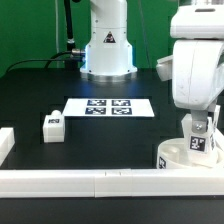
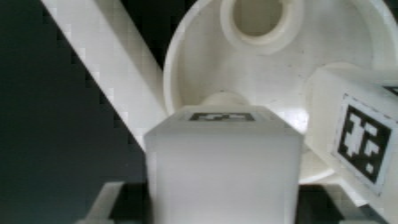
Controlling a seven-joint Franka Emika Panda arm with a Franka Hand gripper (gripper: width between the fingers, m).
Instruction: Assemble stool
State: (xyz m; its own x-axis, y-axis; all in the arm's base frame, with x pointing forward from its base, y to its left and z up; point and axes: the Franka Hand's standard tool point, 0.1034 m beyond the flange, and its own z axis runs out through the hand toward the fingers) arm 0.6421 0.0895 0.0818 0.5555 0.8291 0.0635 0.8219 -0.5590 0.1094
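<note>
A black bench [image 1: 30, 95] is seen in front of a green backdrop [image 1: 30, 25], with the arm's white base [image 1: 107, 45] mounted at the far side. White rail blocks [image 1: 90, 182] are laid along the near edge, and another is set at the exterior view's left; how many pieces they make cannot be told. One marker board [image 1: 105, 106] is fixed flat near the middle.

One seat [image 1: 180, 152] is counted, lying by the rail at the exterior view's right; an open socket [image 2: 258, 20] is seen in it from the wrist view. Three legs are counted. One leg [image 1: 53, 125] is left lying alone, well apart from the seat, at the exterior view's left. The other two are found at the seat: one held leg [image 2: 222, 150] and a tagged leg [image 2: 365, 130] just beside it.

The gripper [image 1: 198, 128] is lowered over the seat and is narrowed around the held leg.
</note>
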